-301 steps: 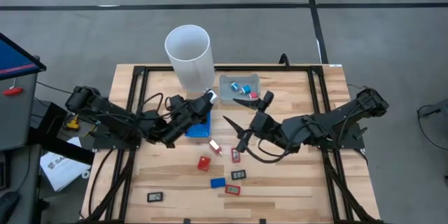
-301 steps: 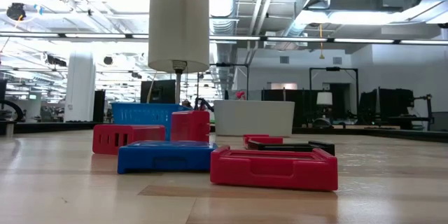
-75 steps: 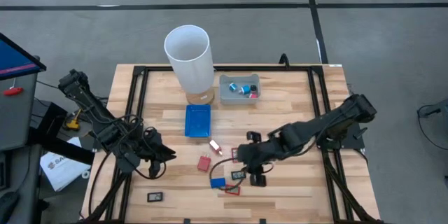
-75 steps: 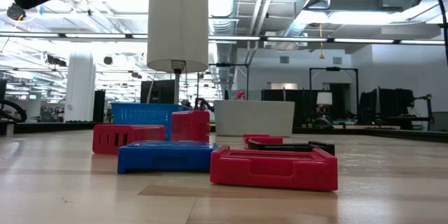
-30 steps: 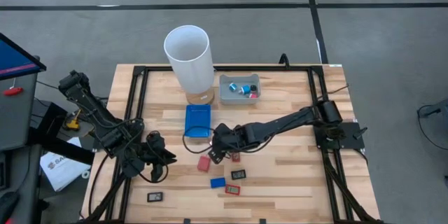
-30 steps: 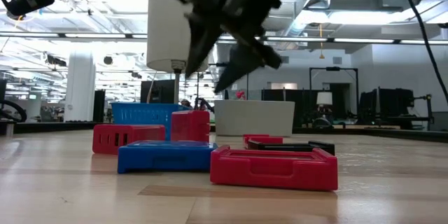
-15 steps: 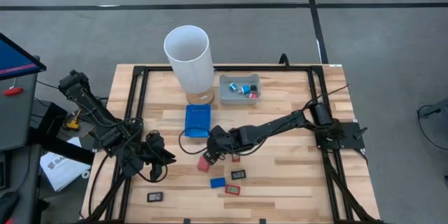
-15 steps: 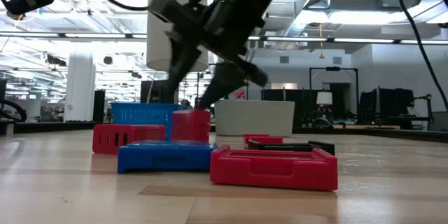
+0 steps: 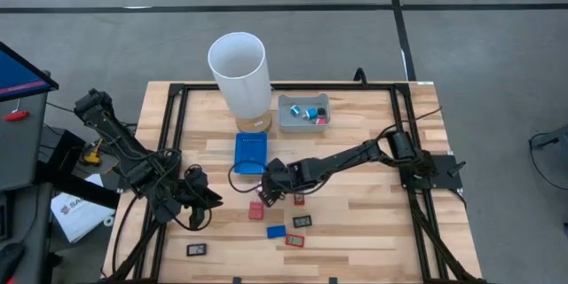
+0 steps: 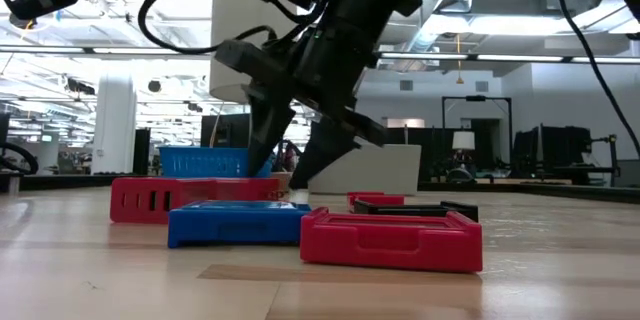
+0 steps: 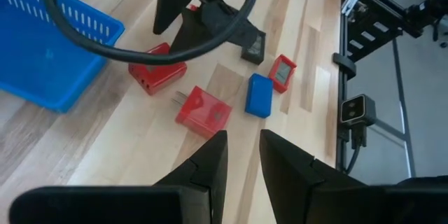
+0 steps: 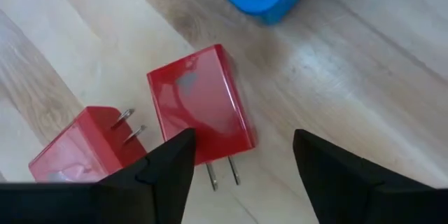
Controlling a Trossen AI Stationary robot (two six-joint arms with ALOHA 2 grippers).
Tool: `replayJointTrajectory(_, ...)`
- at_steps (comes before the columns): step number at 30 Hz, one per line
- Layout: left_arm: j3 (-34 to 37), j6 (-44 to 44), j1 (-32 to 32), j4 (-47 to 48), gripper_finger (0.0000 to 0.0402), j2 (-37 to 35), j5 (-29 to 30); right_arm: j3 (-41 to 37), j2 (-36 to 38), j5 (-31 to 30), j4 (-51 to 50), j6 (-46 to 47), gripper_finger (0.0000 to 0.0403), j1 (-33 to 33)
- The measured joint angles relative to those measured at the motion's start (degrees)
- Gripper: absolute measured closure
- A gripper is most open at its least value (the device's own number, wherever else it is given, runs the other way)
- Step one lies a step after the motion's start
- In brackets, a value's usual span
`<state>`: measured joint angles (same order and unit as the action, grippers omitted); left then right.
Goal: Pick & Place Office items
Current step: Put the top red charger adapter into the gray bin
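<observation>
Right gripper [image 12: 238, 157] low over the table centre, fingers spread wide and holding nothing; through its wrist camera I see a red plug block [image 12: 201, 103] lying flat between and just ahead of the fingertips, two prongs pointing back toward me, and a second red plug [image 12: 84, 145] touching or nearly touching it on one side. From above, the right gripper [image 9: 269, 186] sits just below the flat blue tray [image 9: 250, 153], with the red block [image 9: 256, 210] just off its tips. I judge the step in hand to be the pick of that flat-lying block. To do it well I want the fingers straddling the two long plastic sides, not the prongs, and I want the neighbour plug clear of the closing finger, so a small shift away from it before descending. Go down until the pads are alongside the body, then close squarely; a skewed close could spin the block or drag both plugs together. Remaining office items, a blue piece [image 9: 276, 231] and small red [image 9: 295, 240] and black bits [image 9: 303, 221], lie nearer the front edge. Left gripper [image 11: 241, 157] waits at the left side, jaws narrowly parted on nothing, looking across at the pile. Grey bin [image 9: 303, 122] beside the tall white cylinder [image 9: 239, 71] already has a few pieces in it.
</observation>
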<state>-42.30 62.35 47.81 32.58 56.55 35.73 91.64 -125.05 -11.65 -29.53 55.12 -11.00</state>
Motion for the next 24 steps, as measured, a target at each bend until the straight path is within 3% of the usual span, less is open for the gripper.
replayJointTrajectory(10, 0.0, -0.1, 0.0, 0.0, 0.0321, 0.0, 0.0, 2.0, 0.6, -0.6, -0.4, -2.2, 0.0163, -1.4)
replayJointTrajectory(17, 0.0, -0.1, 0.0, 0.0, 0.0321, 0.0, 0.0, 2.2, 0.1, -1.6, -7.6, -2.2, 0.0163, 0.1)
replayJointTrajectory(24, 0.0, 0.0, 0.0, 0.0, 0.0321, 0.0, 0.0, 2.2, 0.1, -2.2, -4.7, -3.1, 0.0162, 1.0)
